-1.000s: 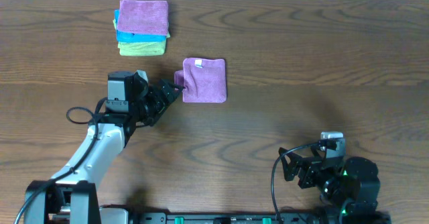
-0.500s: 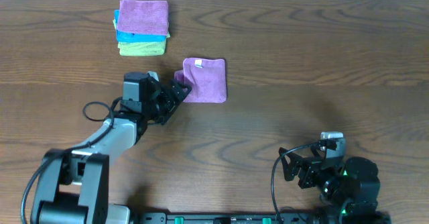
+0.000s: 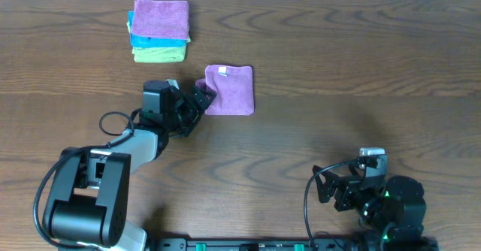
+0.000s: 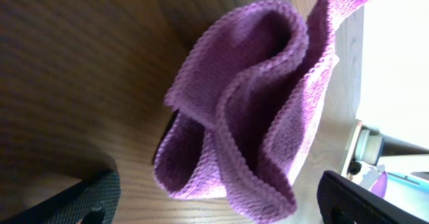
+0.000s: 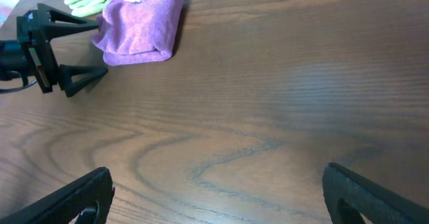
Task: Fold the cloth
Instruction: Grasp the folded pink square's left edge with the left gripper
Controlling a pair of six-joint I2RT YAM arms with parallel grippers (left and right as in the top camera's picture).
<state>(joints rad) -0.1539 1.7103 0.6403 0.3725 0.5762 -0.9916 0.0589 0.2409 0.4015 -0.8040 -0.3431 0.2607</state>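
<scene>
cloth (image 3: pixel 231 92) nearly square, tag (image 3: pixel 222 71) edge farthest, left tool (image 3: pixel 203 97) wide at its left edge, right tool (image 3: pixel 323 185) wide

Overhead: soft, even and decently sharp, only faint, mushy shadows on the tabletop (image 3: pixel 338 48). Left wrist view way rougher: blown out to pure white along the right edge, wood at the left dim and smeary. Cloth (image 4: pixel 255 103) lit from the right, dark down in the folds, stitching fairly crisp. Right wrist view bright, with a pale hazy sheen across the wood mid-frame. Left fingers (image 4: pixel 74 200) and right fingers (image 5: pixel 375 194) just dark out-of-focus blobs in the bottom corners.
</scene>
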